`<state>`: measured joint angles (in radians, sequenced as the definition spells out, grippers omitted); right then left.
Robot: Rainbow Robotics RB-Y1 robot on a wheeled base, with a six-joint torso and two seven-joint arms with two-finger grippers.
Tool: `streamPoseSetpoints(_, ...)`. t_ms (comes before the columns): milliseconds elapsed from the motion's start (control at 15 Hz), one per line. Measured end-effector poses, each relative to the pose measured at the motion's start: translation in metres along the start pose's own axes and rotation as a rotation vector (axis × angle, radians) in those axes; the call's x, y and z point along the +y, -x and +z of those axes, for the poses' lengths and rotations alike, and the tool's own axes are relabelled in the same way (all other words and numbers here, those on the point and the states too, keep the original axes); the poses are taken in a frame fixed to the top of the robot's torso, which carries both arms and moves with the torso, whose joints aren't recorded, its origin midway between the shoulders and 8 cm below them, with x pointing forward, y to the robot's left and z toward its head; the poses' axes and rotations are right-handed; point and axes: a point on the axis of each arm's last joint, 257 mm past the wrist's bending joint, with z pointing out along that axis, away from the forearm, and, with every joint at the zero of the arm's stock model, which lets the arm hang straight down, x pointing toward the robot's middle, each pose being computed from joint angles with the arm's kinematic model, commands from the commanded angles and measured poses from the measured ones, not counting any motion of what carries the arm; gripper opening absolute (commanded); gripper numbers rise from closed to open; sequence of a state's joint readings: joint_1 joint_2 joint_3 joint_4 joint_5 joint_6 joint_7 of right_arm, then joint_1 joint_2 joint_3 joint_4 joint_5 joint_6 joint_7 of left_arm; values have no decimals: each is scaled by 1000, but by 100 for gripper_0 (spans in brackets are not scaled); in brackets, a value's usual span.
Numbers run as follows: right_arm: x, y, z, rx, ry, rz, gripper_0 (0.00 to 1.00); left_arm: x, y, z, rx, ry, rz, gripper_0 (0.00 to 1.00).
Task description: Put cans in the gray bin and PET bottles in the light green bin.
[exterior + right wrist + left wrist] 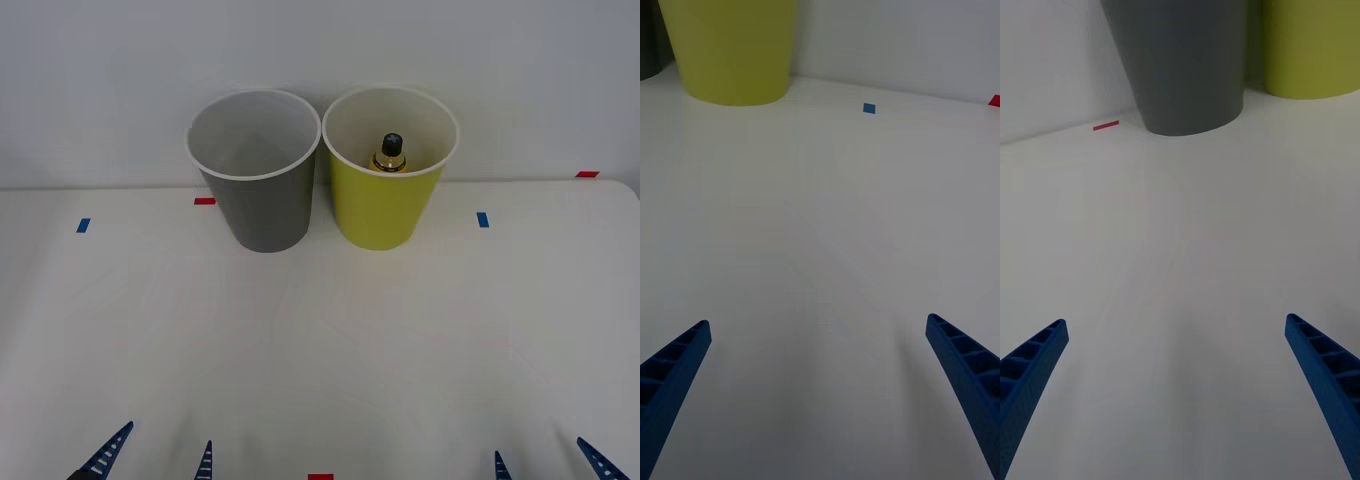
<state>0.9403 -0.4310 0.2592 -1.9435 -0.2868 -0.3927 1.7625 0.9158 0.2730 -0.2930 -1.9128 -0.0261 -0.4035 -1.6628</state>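
The gray bin [255,170] stood upright at the far edge of the white table [320,350], right against the wall, and the light green bin [389,168] sat just beside it on the robot's right, rims nearly touching. Between the gray bin and the near edge, the table was wide open. Both grippers hung low at that near edge, the left gripper [155,452] nearer the gray bin's side and the right gripper [550,460] off past the green one, each with fingers spread wide and holding nothing. From above, the PET bottle [391,152] stood inside the green bin, black cap up. The wrist views gave just the bins' outer walls [1184,67] [734,49], so the insides stayed hidden there.
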Motion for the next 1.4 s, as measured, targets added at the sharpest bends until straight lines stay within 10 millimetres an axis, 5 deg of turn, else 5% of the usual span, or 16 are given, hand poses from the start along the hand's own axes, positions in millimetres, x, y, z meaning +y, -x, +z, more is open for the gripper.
streamPoseSetpoints(1400,0,0,0,0,0,0,100,0,0,0,0,0,0,100)
